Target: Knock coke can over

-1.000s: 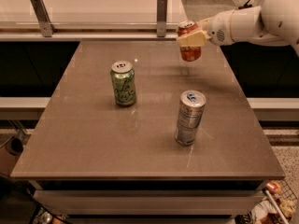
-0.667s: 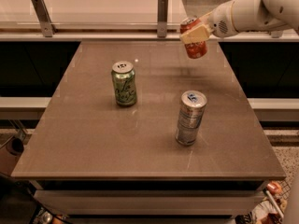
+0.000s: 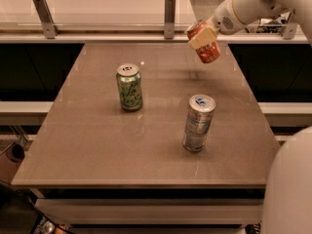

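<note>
Camera view looks down on a brown surface. Nearest on it stands a tall, slim silver can, upright toward the right side, and farther back to the left stands a green can, also upright and well apart from the silver one. Beyond both, over the far right part of the surface, the pincer on the white arm is clamped around the coke can, which hangs tilted in the air, clear of the surface, its upper end leaning left.
</note>
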`<state>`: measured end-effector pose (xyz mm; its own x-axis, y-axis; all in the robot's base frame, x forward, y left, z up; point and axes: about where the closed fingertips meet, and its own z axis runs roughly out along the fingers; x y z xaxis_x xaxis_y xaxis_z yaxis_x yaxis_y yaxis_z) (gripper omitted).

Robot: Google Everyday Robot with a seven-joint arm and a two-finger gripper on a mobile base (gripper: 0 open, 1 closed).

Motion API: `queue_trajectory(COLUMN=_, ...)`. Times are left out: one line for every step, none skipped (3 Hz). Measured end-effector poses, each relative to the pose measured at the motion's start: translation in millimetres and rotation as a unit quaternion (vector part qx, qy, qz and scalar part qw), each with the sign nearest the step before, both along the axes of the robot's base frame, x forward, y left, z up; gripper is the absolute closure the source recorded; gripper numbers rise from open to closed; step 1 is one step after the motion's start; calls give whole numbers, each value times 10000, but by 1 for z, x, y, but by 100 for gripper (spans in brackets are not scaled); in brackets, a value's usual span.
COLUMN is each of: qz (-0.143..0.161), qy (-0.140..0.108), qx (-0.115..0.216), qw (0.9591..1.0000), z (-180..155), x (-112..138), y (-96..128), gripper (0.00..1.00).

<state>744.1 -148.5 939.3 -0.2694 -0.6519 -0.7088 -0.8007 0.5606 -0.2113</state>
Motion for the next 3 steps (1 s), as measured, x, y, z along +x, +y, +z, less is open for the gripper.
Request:
queue_trajectory(qz=-16, qy=382, qx=-520, qw=9979, z=-22, x=2, y=2, gripper=100)
queue_trajectory(qz=-32, qy=721, qx=-905, qw=9933, z=-47, x=1, y=2, gripper=100)
queue_trajectory(qz=-50, qy=1016, qx=-1289, qw=9864, z=-74, x=-3, y=3, gripper=100)
